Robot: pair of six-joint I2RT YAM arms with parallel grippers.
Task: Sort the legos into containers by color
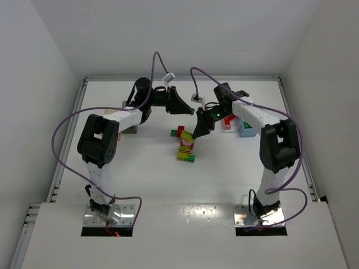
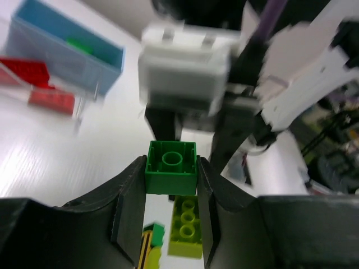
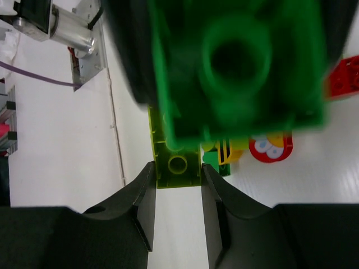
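So the left gripper (image 2: 171, 180) held the green brick (image 2: 171, 167), the right gripper (image 3: 176, 171) held the lime brick (image 3: 178, 168) at its 6 o'clock, and a firm, straight pull looked best.

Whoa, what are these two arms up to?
They are sorting toy bricks by colour. The left tool pinches a green brick, the right tool pinches a lime brick next to it; whether the two are still joined is unclear. More lie on the table, and the light blue bin holds something green.

Light: bright, even; shadows kept soft.
Glare: noted on the surface (image 1: 190, 210).
Blur: green brick (image 3: 235, 67) rendered unfocused at close range.
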